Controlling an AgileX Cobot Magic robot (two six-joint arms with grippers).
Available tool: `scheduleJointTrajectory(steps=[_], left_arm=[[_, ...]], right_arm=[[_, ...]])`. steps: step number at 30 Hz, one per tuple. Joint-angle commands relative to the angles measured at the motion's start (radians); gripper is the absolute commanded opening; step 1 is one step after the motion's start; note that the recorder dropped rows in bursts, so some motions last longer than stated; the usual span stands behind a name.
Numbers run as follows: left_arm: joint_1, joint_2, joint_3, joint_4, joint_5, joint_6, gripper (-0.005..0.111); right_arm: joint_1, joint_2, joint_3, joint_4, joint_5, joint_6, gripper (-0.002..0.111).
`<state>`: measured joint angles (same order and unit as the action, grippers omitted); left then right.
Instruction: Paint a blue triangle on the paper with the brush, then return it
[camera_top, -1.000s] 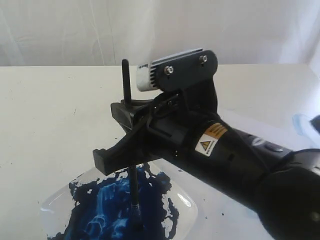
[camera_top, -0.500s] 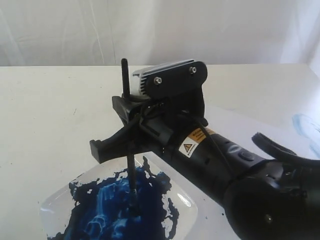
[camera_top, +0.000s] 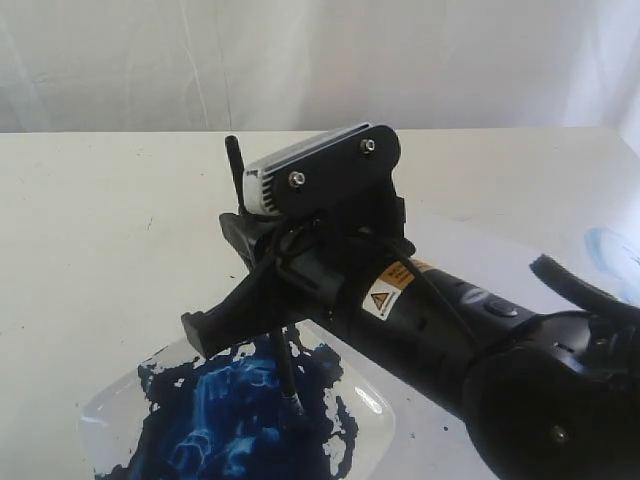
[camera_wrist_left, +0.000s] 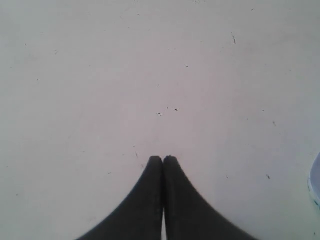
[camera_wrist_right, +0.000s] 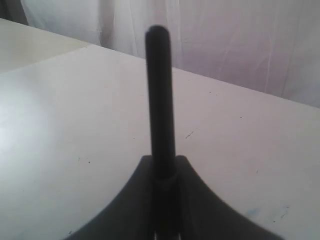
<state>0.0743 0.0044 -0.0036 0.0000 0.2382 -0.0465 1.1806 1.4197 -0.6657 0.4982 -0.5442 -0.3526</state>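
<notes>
The right pincer (camera_wrist_right: 162, 172) is clamped on the brush (camera_top: 286, 368), tilting it near upright so its bristles can load paint (camera_top: 215, 410) from the near-left dish (camera_top: 372, 415) for painting, while the left pincer (camera_wrist_left: 163, 161), jaws together and empty, waits over the bench (camera_wrist_left: 100, 75)

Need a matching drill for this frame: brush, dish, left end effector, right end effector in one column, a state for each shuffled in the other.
1. brush
2. dish
3. left end effector
4. right end effector

A. shut on nothing, over bare table
B. holds blue paint
C. shut on the brush
D. slightly tilted, tip down in the dish

Pairs: 1-D, 2-B, 3-A, 4-C
</notes>
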Motion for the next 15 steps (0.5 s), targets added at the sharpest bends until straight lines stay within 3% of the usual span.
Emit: scheduleJointTrajectory(steps=[1, 6, 15], left_arm=[[0.004, -0.004, 0.004, -0.007, -0.002, -0.001, 0.0], [0.004, -0.004, 0.004, -0.007, -0.002, -0.001, 0.0], [0.004, -0.004, 0.004, -0.007, -0.002, -0.001, 0.0]], right_arm=[[-0.006, -0.015, -0.001, -0.001, 0.012, 0.019, 0.0], [-0.006, -0.054, -0.001, 0.001, -0.096, -0.011, 0.0], [-0.006, 0.01, -0.001, 0.001, 0.02, -0.006, 0.0]])
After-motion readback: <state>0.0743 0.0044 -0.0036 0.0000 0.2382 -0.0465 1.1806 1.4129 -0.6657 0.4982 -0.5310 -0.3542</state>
